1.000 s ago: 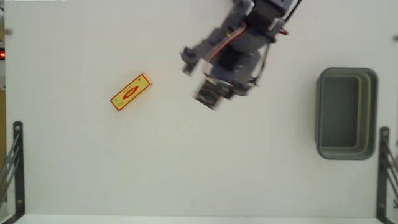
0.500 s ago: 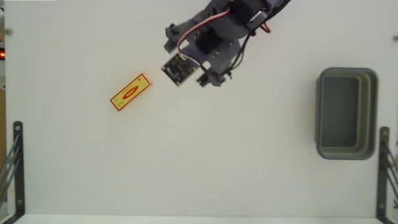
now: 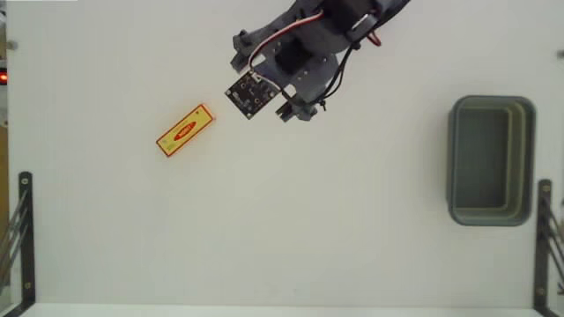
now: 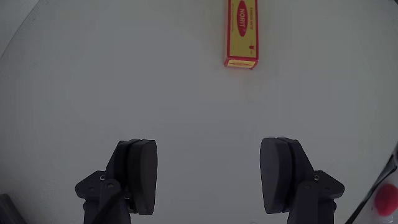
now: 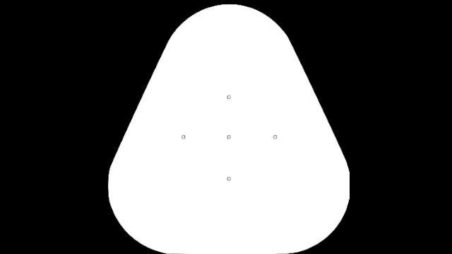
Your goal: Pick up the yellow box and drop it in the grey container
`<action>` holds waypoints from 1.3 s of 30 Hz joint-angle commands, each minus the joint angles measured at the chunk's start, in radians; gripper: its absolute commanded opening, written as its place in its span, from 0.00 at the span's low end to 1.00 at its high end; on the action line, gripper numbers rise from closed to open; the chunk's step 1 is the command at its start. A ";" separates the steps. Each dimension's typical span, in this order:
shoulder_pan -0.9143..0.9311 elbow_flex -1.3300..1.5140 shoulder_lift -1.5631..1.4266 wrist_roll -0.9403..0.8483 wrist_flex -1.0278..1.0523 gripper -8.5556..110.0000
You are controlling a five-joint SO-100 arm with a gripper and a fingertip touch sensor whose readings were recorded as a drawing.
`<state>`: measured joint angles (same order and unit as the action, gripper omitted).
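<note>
- At the left edge of the fixed view a black metal bracket [image 3: 25, 231] stands on the white table [image 3: 264, 229]
- The yellow box [image 3: 185, 129] lies flat on the table left of centre in the fixed view, turned at a slant, its red oval mark facing up
- In the wrist view the yellow box [image 4: 242, 33] sits at the top edge, lengthwise up the picture, a little right of centre, well ahead of the fingertips and touching neither
- The arm [image 3: 308, 53] reaches down from the top of the fixed view, its end just right of the box and apart from it
- The gripper [image 4: 214, 165] is spread wide in the wrist view; its two dark fingers [image 4: 140, 174] stand far apart with only bare table between them, holding nothing
- The grey container [image 3: 490, 217] rests near the right edge of the fixed view, long side running up and down, well apart from box and arm; its inside looks bare
- A second black bracket [image 3: 542, 238] stands at the far right, just beside the container
</note>
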<state>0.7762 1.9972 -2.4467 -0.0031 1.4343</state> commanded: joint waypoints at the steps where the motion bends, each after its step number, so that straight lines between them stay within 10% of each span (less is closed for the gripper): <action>1: 0.017 0.002 -0.034 0.003 -0.004 1.00; 39: 0.094 0.002 -0.034 0.003 -0.004 1.00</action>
<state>0.8468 1.9972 -2.4467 -0.0046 1.4343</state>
